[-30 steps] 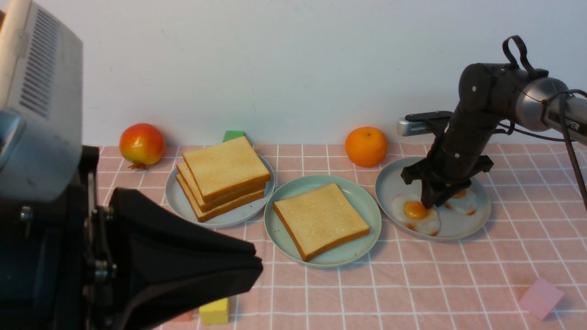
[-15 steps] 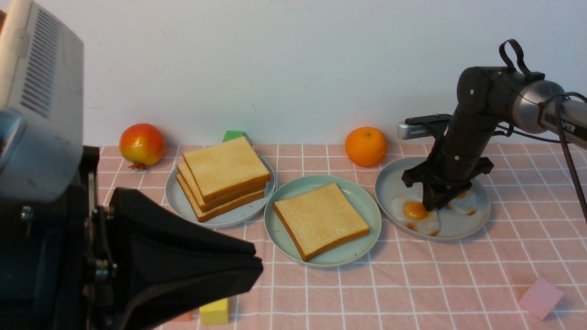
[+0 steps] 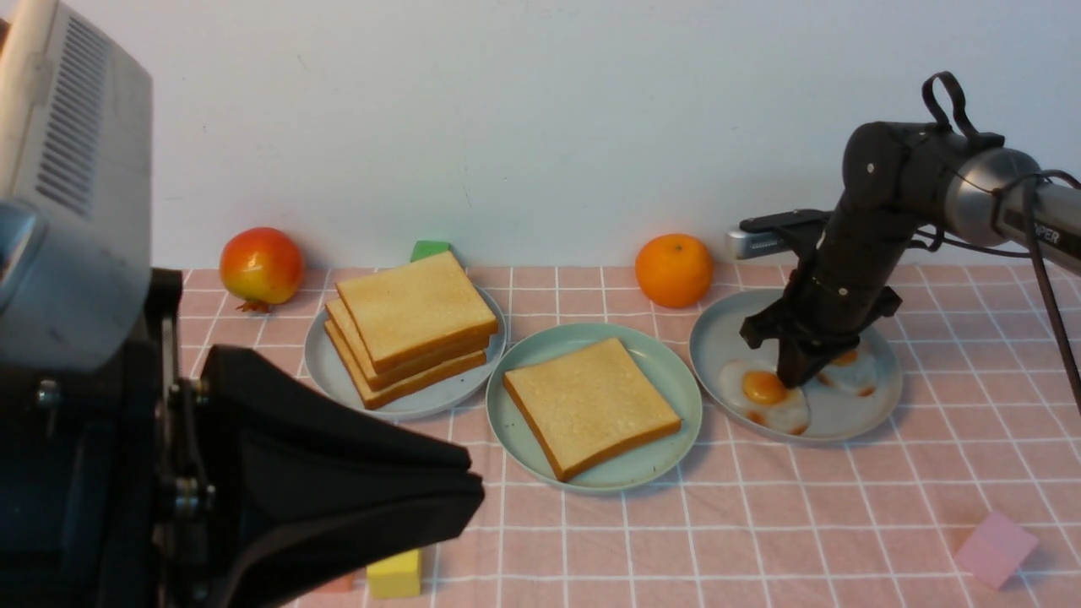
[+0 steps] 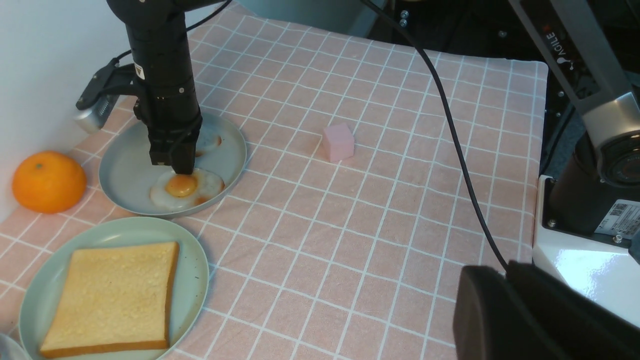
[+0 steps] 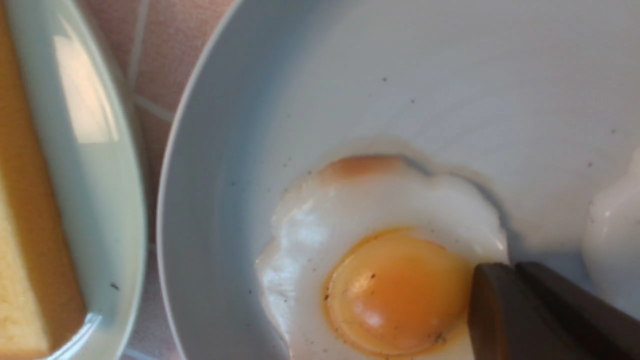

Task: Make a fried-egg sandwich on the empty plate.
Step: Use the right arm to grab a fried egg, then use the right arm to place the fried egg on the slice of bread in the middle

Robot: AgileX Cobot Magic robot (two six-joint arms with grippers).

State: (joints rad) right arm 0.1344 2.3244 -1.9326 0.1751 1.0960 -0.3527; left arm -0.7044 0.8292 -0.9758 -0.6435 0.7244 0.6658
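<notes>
Bearing toast [image 3: 591, 405], plate [image 3: 667, 370], eggs [image 3: 770, 399] on grey plate [image 3: 722, 342], right jaws closed, left jaws unclear

A robot lab's test bench: a robot arm [image 3: 870, 253], toy toast [image 3: 591, 405] and a pink block [image 4: 338, 142] on a pink checked cloth [image 3: 760, 507], against a bare white wall [image 3: 540, 127].

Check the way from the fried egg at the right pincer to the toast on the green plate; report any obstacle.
Nothing visible blocks it. Between the fried egg and the toast on the green plate lies only a strip of tablecloth; the orange sits behind that line.
</notes>
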